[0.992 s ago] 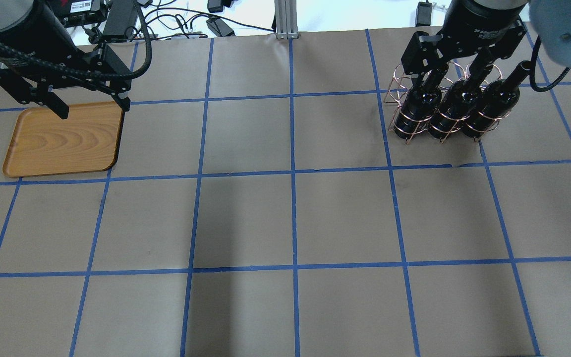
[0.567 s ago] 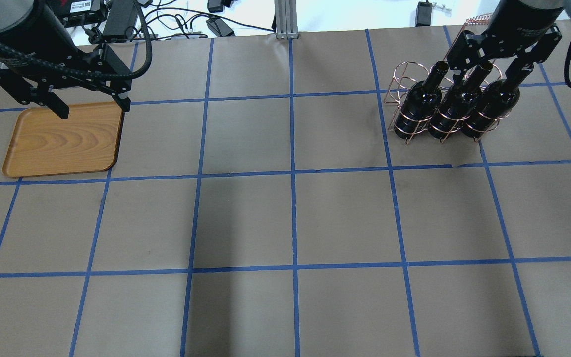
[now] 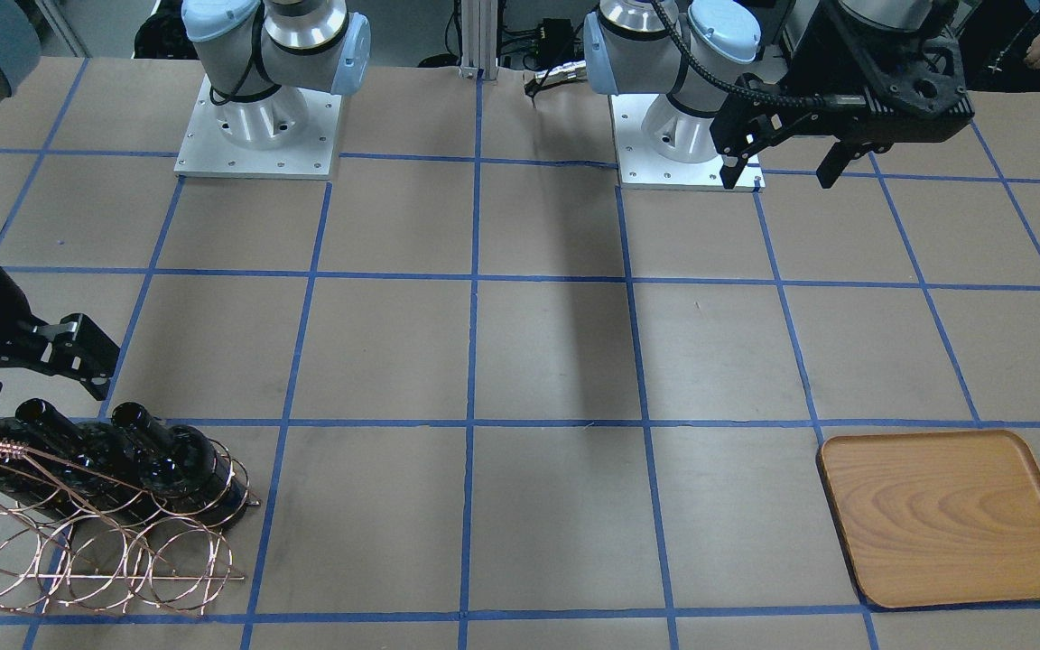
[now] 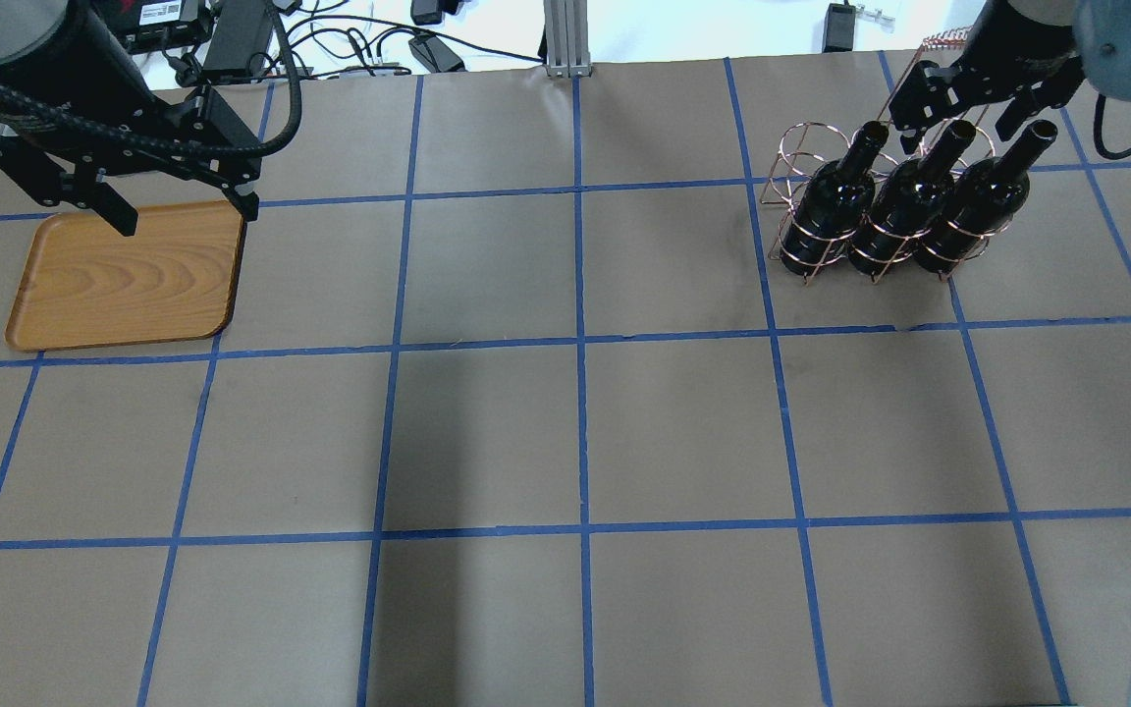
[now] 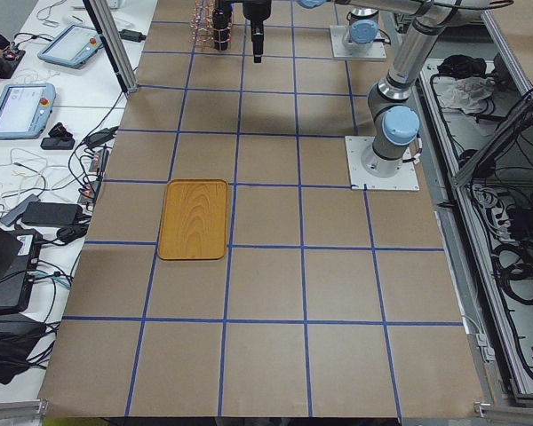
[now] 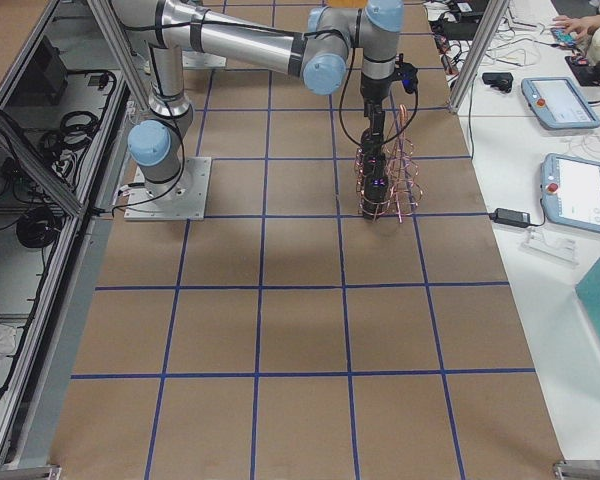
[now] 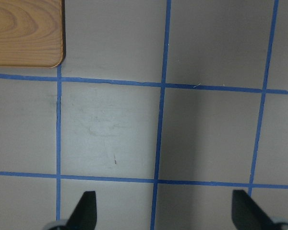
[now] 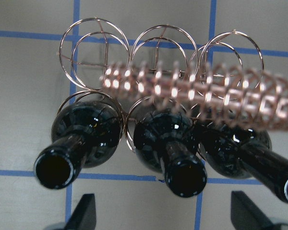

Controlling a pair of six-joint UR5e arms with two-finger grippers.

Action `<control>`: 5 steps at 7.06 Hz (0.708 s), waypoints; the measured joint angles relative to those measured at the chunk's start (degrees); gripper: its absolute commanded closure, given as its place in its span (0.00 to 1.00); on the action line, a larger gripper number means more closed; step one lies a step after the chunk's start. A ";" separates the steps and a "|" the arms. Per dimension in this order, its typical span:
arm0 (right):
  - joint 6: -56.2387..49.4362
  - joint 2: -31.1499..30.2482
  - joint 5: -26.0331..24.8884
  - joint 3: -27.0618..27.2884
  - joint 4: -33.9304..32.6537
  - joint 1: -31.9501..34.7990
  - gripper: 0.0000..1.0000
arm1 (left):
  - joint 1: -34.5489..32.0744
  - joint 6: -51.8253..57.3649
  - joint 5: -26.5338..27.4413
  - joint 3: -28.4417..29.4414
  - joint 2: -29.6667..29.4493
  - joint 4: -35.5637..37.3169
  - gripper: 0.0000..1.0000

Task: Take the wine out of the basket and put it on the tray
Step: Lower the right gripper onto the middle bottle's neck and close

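Three near-black wine bottles [image 4: 835,196] [image 4: 904,191] [image 4: 978,191] stand in the front row of the copper wire basket [image 4: 801,157] at the far right. Its coiled handle [image 8: 201,91] crosses the right wrist view. My right gripper [image 4: 958,113] is open and empty, hovering above the bottle necks. In the right wrist view the right gripper [image 8: 165,215] has the middle bottle's mouth [image 8: 185,177] between its fingers, untouched. The wooden tray [image 4: 124,280] lies at the far left. My left gripper [image 4: 183,206] is open and empty above the bare table, nearer than the tray and to its right.
The basket's back row of loops [image 8: 161,48] holds no bottles. The table is brown paper with a blue tape grid [image 4: 580,344]. Cables and devices [image 4: 232,39] lie beyond the far edge. The robot bases [image 3: 258,117] stand at the near side.
My right gripper has moved right from around the left bottle's neck and come down, now above the middle and right necks. The bottles, basket and left arm have not moved.
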 measured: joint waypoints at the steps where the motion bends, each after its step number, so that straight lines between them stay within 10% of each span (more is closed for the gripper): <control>1: -0.37 1.18 -0.02 0.03 -1.75 -0.22 0.00 | 0.00 -0.02 0.00 0.01 -0.02 0.04 0.00; 5: -0.63 3.27 -0.35 0.44 -3.66 -0.40 0.43 | 0.00 -0.09 0.00 -0.05 -0.08 0.04 0.00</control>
